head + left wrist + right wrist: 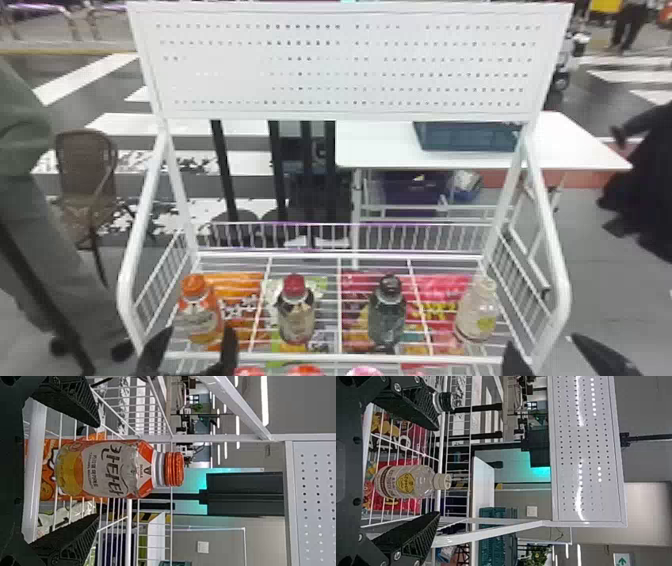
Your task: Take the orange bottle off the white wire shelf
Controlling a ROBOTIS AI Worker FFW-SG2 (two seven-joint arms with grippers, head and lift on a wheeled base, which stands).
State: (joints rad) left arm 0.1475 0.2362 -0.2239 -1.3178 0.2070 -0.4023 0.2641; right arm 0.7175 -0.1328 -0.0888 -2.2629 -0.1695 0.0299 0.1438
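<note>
My left gripper [189,352] is at the shelf's front left edge in the head view, open, its two fingers apart just in front of the orange bottle [199,315]. The bottle stands upright on the white wire shelf [340,356]. In the left wrist view the left gripper [97,471] has the orange-capped bottle [115,469] between and beyond its spread fingers, touching neither. My right gripper [545,352] is at the front right corner, open. The right wrist view shows that gripper [439,471] around the line of a clear bottle with a pale cap [407,482], not gripping it.
Right of the orange bottle stand a red-capped bottle [295,312], a dark-capped bottle [387,312] and the pale-capped bottle [476,312]. Snack bags lie under the wires. White side rails [550,250] bound the shelf, with a perforated panel [340,65] above.
</note>
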